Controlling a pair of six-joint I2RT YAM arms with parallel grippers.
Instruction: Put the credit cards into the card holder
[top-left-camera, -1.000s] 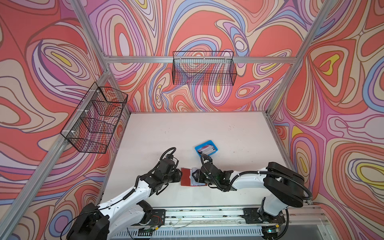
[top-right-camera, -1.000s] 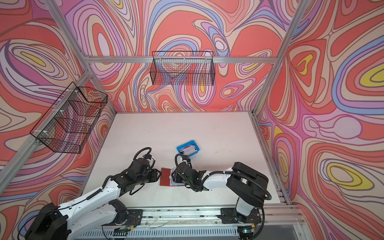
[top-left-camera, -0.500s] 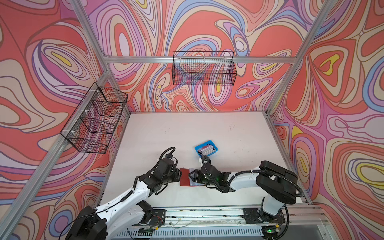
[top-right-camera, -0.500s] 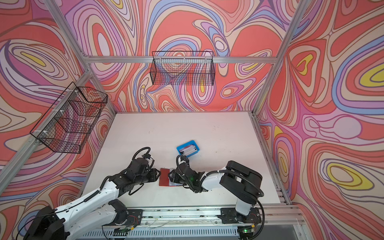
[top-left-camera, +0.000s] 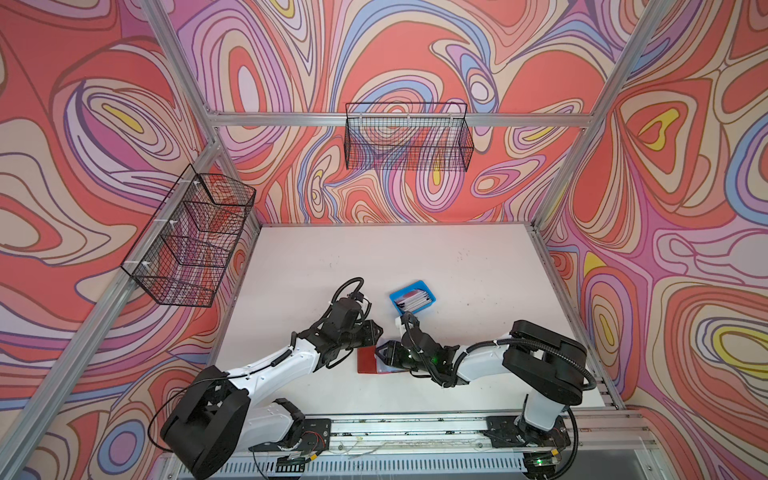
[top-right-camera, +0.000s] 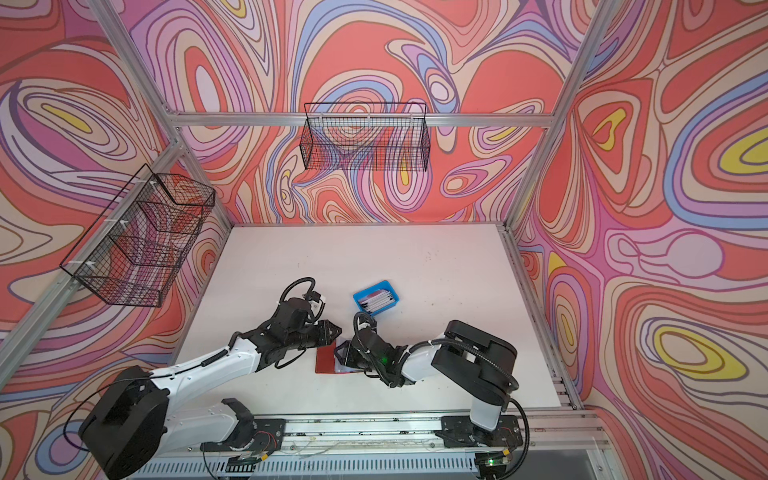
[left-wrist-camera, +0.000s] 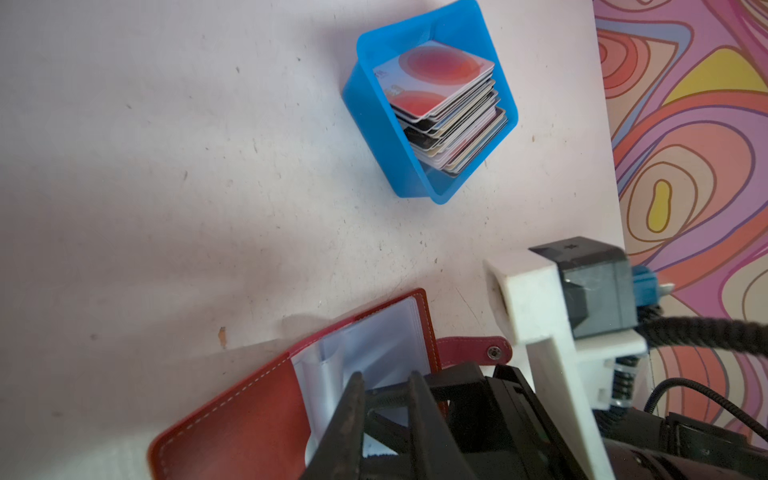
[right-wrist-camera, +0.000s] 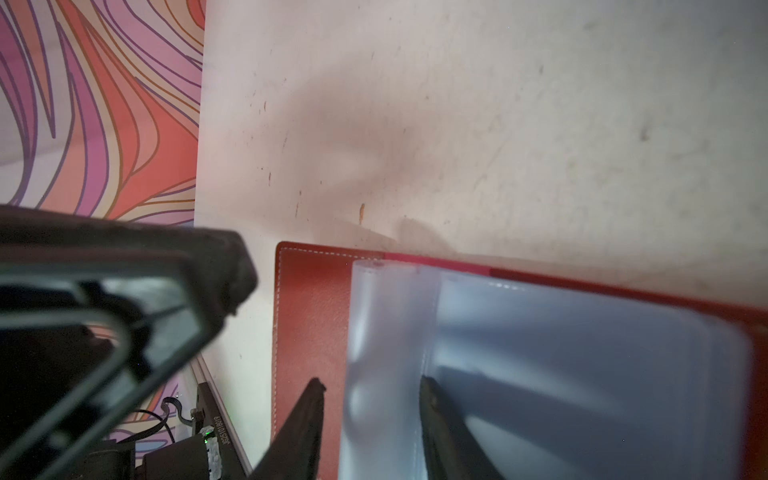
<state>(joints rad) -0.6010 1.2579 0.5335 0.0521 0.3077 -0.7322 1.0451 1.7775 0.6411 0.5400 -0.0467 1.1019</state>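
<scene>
reaching low and inward with both arms, left gripper (top-left-camera: 376, 332) nearly tip to tip with right gripper (top-left-camera: 380, 353); holding left jaws narrowly apart, right jaws wider.

Blue tray (left-wrist-camera: 374, 129) on white table (left-wrist-camera: 166, 166)

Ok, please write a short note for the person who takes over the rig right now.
Left gripper: over the open card holder, jaws narrow; grip unclear.
Right gripper: open, straddling a fold of the clear sleeves.
Credit cards: stacked in the blue tray, beyond the holder.
Done: holder lies open on the table.
To do: insert the cards; none visible in a sleeve.
</scene>
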